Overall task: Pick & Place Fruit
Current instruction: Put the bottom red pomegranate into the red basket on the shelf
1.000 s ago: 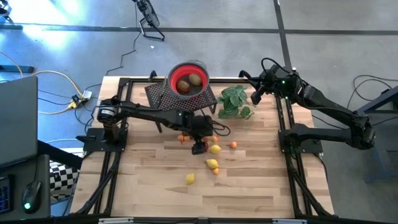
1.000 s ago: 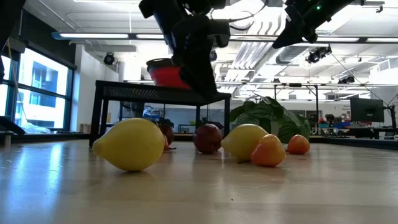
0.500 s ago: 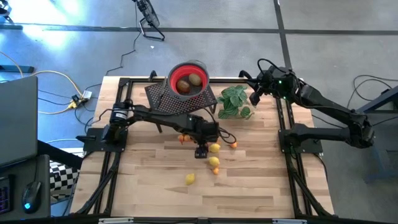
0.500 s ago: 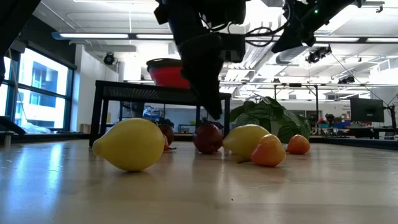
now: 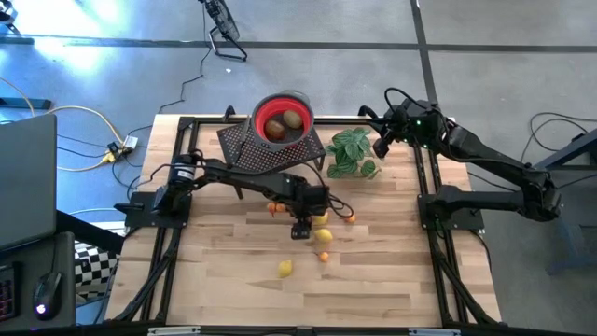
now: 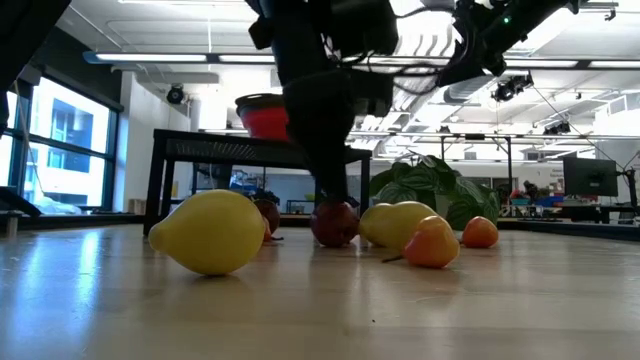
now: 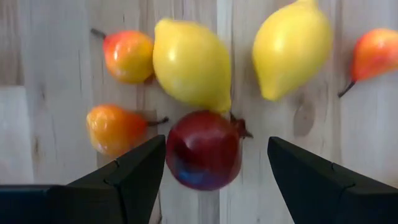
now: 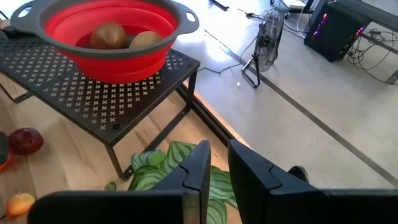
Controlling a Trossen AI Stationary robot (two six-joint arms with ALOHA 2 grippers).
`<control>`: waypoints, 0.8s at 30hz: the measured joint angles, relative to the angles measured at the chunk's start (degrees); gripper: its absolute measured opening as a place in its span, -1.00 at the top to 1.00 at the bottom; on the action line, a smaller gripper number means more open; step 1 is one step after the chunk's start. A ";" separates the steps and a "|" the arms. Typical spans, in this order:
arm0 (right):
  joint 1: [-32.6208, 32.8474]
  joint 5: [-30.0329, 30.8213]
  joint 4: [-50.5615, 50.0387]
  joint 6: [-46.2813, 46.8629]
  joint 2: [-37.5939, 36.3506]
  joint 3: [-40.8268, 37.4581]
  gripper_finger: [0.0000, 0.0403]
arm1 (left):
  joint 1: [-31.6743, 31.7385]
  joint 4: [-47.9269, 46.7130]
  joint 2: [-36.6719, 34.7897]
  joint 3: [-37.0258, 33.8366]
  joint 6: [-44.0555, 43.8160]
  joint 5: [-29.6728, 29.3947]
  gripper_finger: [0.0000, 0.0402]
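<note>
- Left gripper (image 7: 211, 186): spread wide, empty, lowered near table centre.
- Dark red fruit (image 7: 204, 149): between the fingers, touching neither, lemon (image 7: 189, 64) just beyond.
- Right gripper (image 8: 215, 169): nearly closed, empty, over far right corner.

Wooden table (image 5: 373, 280): scattered fruit (image 5: 285, 268), leafy plant (image 5: 352, 152), mesh stand (image 5: 270, 147).

Dark red fruit (image 7: 204, 149) on table, touching lemon (image 7: 189, 64); kiwis (image 8: 126, 37) in bowl.

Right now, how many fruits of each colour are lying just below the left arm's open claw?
Yellow lemons: 2
Orange-red fruits: 3
Dark red fruit: 1
Total: 6
</note>
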 joint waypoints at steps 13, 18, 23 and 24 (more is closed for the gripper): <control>0.00 0.00 -0.02 0.01 0.00 0.00 0.75 | 0.00 0.14 0.65 0.13 -0.89 0.04 -0.39; 0.00 0.00 -0.08 0.01 0.00 0.00 0.75 | 0.00 0.30 1.70 0.18 -1.97 0.04 -0.39; -0.02 0.00 -0.17 0.01 0.00 0.00 0.75 | 0.00 0.52 2.54 0.23 -2.81 0.04 -0.39; 0.00 0.00 -0.20 0.01 0.00 0.00 0.75 | 0.00 -0.15 2.74 0.14 -2.83 0.04 -0.39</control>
